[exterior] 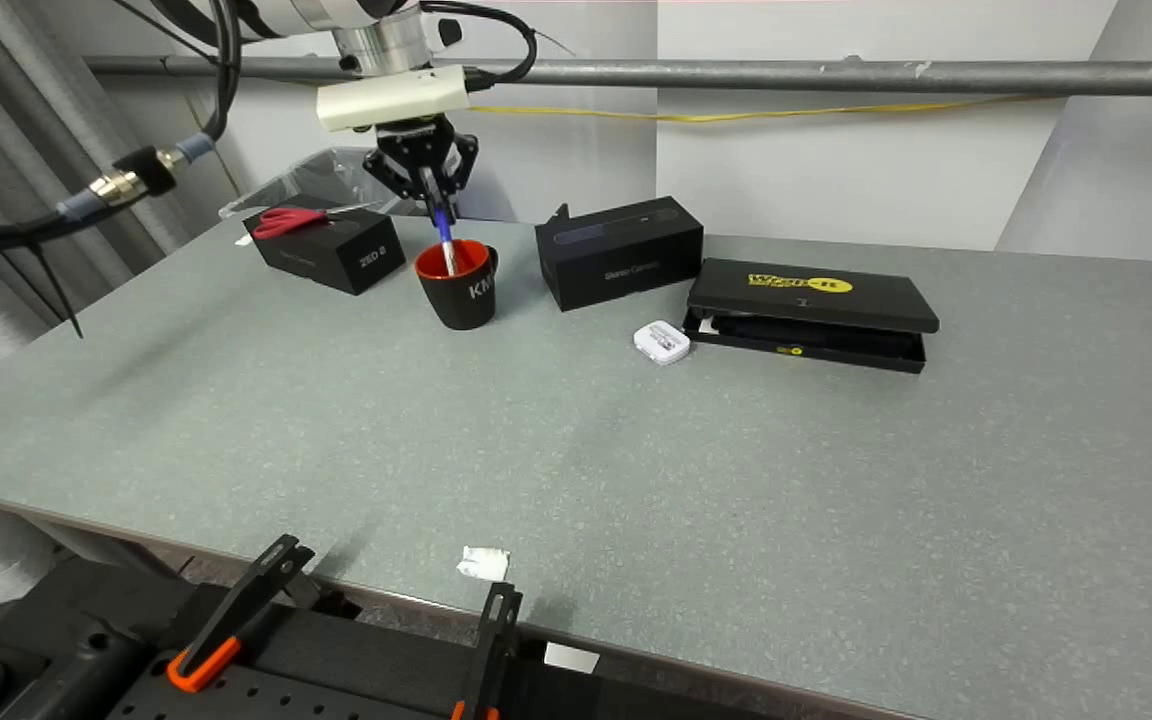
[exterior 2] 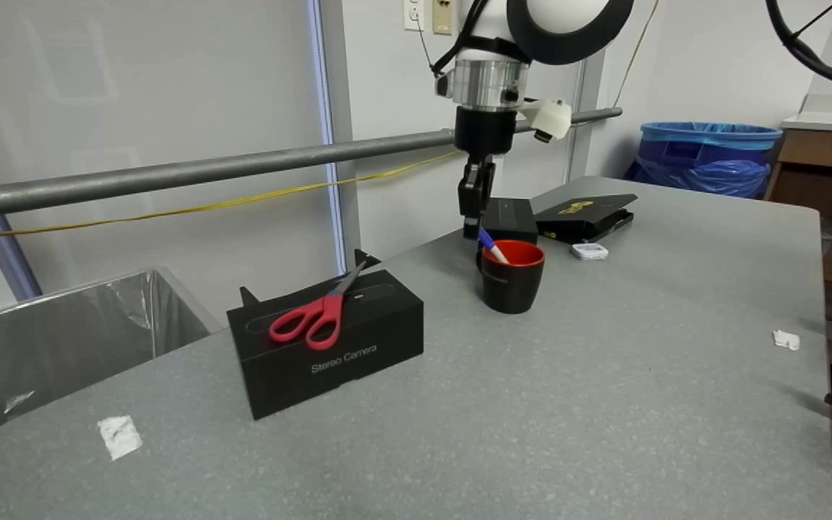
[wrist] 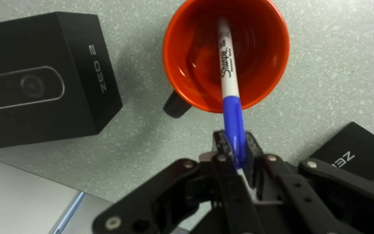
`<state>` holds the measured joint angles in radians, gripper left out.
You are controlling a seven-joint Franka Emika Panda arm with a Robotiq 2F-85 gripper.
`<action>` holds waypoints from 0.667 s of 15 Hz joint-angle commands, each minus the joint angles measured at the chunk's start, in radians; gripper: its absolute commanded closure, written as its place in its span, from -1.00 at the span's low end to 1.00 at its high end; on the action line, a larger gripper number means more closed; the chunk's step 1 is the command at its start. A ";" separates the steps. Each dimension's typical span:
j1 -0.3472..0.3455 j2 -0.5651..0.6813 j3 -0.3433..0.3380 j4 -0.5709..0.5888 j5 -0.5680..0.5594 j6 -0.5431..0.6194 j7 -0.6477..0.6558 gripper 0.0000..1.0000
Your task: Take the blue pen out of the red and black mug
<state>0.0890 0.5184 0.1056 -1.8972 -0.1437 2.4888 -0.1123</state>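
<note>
The mug (exterior: 458, 302) is black outside and red inside. It stands upright on the grey table in both exterior views (exterior 2: 511, 289), and its red inside fills the upper middle of the wrist view (wrist: 200, 48). The blue pen (wrist: 229, 74) is a marker with a white body and a blue cap. It leans over the mug's rim with its white end inside the mug; it also shows in both exterior views (exterior: 449, 256) (exterior 2: 493, 248). My gripper (wrist: 235, 143) is above the mug, its two fingertips closed on either side of the blue cap.
A black box (exterior 2: 329, 365) with red scissors (exterior 2: 323, 318) on top stands on one side of the mug. Another black box (exterior: 621, 255) stands on the other side. Beyond are a small white case (exterior: 662, 342) and a black Wrap-it case (exterior: 811, 300). A pipe (exterior: 786, 76) runs along the wall.
</note>
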 commanded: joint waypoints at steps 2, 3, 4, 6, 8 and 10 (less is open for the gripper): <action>0.003 -0.181 -0.011 -0.134 -0.002 0.025 0.002 0.93; 0.003 -0.233 -0.013 -0.171 -0.010 0.016 -0.001 0.93; -0.001 -0.278 -0.011 -0.200 -0.010 -0.010 -0.015 0.93; -0.012 -0.349 -0.002 -0.244 0.005 -0.092 -0.064 0.93; -0.019 -0.392 -0.007 -0.285 0.012 -0.191 -0.103 0.93; -0.022 -0.417 -0.024 -0.342 -0.018 -0.258 -0.100 0.93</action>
<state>0.0806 0.1653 0.0955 -2.1413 -0.1475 2.3046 -0.1771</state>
